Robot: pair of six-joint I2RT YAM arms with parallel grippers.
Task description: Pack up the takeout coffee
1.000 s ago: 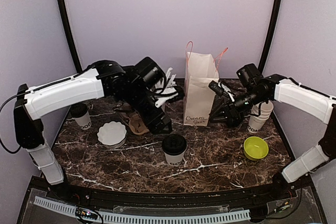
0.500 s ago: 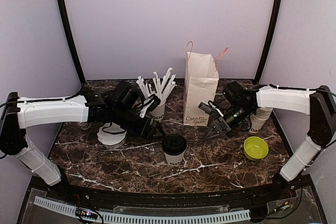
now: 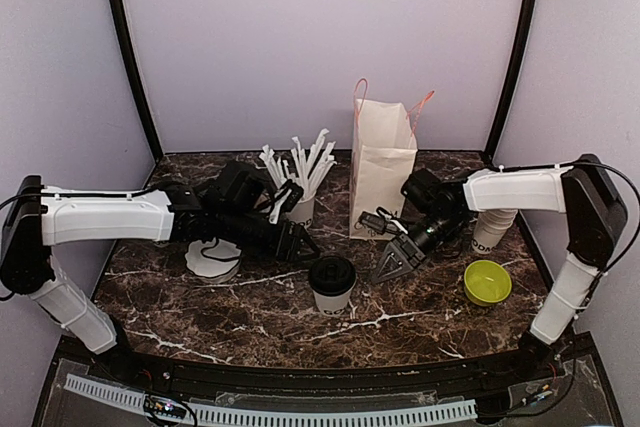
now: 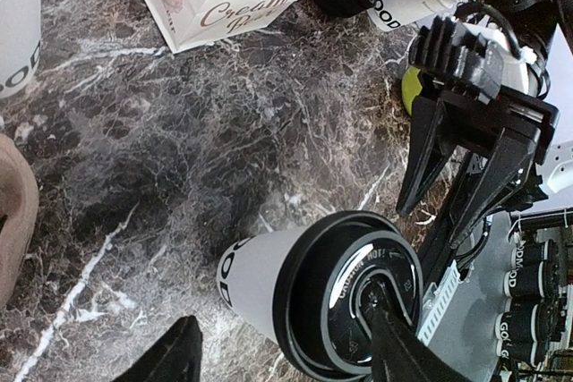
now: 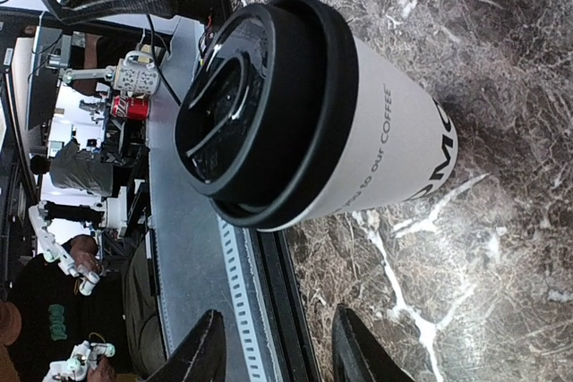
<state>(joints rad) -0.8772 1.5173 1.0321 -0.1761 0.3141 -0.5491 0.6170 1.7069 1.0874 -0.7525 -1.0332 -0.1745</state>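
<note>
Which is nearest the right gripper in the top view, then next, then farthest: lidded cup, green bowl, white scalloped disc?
From the right gripper:
1. lidded cup: just to its left, front centre.
2. green bowl: to its right, clearly farther.
3. white scalloped disc: far over on the left side.

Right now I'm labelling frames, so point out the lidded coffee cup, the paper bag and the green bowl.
lidded coffee cup (image 3: 332, 275): top external view, on its black lid.
paper bag (image 3: 383, 167): top external view, on its front face.
green bowl (image 3: 487, 282): top external view, its bare inside.
</note>
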